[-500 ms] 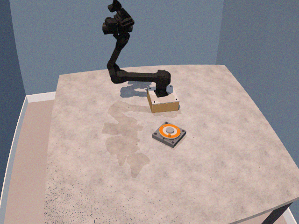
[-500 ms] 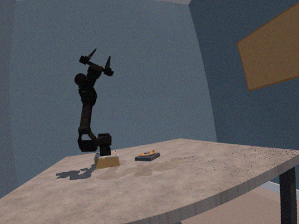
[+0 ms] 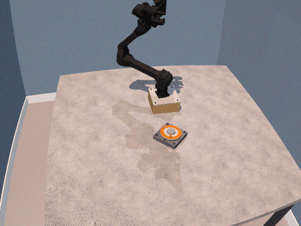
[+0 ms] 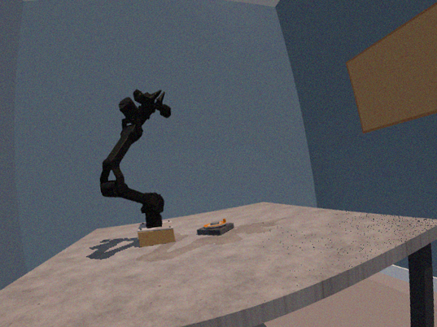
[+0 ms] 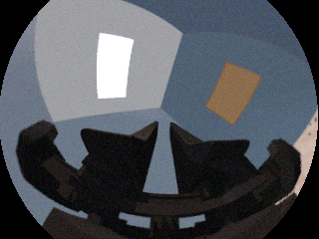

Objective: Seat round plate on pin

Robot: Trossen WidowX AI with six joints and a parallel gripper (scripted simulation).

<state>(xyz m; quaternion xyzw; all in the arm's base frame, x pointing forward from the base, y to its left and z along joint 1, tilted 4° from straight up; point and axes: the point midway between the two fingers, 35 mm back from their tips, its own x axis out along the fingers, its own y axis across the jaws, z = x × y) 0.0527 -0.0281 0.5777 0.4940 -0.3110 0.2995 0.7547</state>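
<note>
The arm (image 4: 120,167) was reared up high over the table (image 4: 209,273), jaws nearly together on nothing, while the round plate (image 3: 170,132) sat on its base (image 3: 162,138) just near of the mount (image 3: 164,104)

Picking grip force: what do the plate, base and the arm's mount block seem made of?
Plate: matte orange and white, plastic-looking. Base: flat grey with corner holes, likely metal. Mount block: tan sides, wood-like, under a white top.

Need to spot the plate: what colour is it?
Orange with a white inner ring, plate; clearest in the top view.
</note>
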